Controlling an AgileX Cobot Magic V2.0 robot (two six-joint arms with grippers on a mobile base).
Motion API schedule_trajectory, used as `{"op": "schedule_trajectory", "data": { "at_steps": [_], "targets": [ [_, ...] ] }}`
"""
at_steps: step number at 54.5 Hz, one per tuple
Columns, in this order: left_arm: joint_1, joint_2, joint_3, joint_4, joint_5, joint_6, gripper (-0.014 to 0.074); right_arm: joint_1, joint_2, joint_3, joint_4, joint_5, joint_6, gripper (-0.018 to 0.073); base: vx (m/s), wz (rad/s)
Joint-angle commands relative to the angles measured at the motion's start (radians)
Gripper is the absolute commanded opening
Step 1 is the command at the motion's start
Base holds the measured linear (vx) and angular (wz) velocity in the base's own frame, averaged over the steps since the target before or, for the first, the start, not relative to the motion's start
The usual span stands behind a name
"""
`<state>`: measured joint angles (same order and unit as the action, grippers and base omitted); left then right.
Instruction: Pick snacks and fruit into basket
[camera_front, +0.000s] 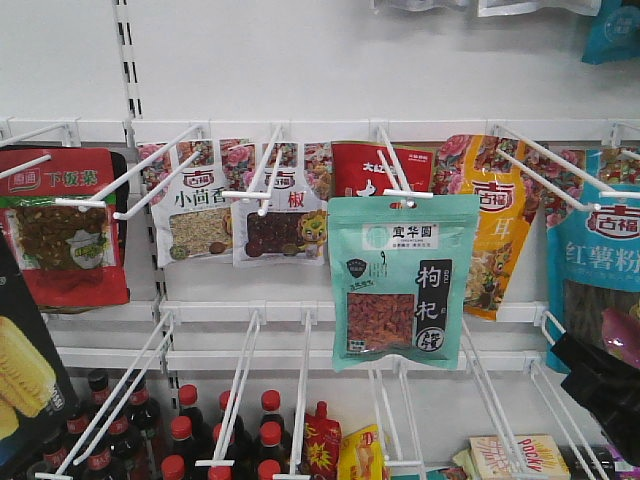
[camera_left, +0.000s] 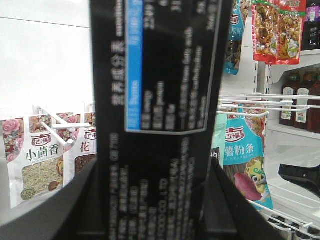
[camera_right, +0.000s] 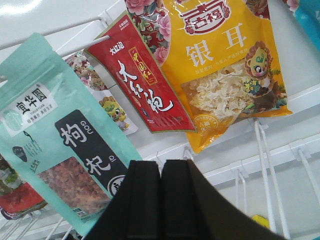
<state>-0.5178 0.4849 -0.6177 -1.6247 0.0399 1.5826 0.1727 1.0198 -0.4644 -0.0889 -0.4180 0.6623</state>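
Note:
A black-and-blue box (camera_left: 160, 100) with small white print stands upright between the jaws of my left gripper (camera_left: 154, 170), which is shut on it. In the front view the same box (camera_front: 25, 370), with its yellow corn picture, shows at the lower left edge. A mint-green pouch (camera_front: 403, 280) with a window of red berries hangs on a white hook at the shelf's middle. My right gripper (camera_right: 161, 167) is shut with nothing in it. It sits just below and right of the pouch (camera_right: 60, 145), apart from it. The fruit and the basket are out of view.
Other pouches hang on white wire hooks: a red one (camera_front: 65, 225) at the left, an orange-yellow one (camera_right: 230, 75), a red one (camera_right: 145, 85) behind the green pouch and a blue one (camera_front: 600, 270). Dark bottles with red caps (camera_front: 180, 430) stand on the shelf below.

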Motion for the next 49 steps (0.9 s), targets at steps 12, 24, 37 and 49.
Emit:
{"op": "schedule_trajectory", "data": {
  "at_steps": [12,24,37,49],
  "targets": [
    [-0.002,0.003,-0.033,-0.002,0.006,-0.005,-0.0007,-0.004,-0.011,-0.032,0.461,0.080,-0.639,0.0013,0.00,0.00],
    [-0.002,0.003,-0.033,-0.002,0.006,-0.005,-0.0007,-0.004,-0.011,-0.042,0.813,0.116,-1.296,0.0013,0.00,0.00],
    [-0.002,0.003,-0.033,-0.002,0.006,-0.005,-0.0007,-0.004,-0.011,-0.127,1.270,0.200,-2.083,0.0013,0.00,0.00],
    [-0.002,0.003,-0.033,-0.002,0.006,-0.005,-0.0007,-0.006,-0.003,-0.153,1.464,0.364,-2.408,0.0013,0.00,0.00]
  ]
}}
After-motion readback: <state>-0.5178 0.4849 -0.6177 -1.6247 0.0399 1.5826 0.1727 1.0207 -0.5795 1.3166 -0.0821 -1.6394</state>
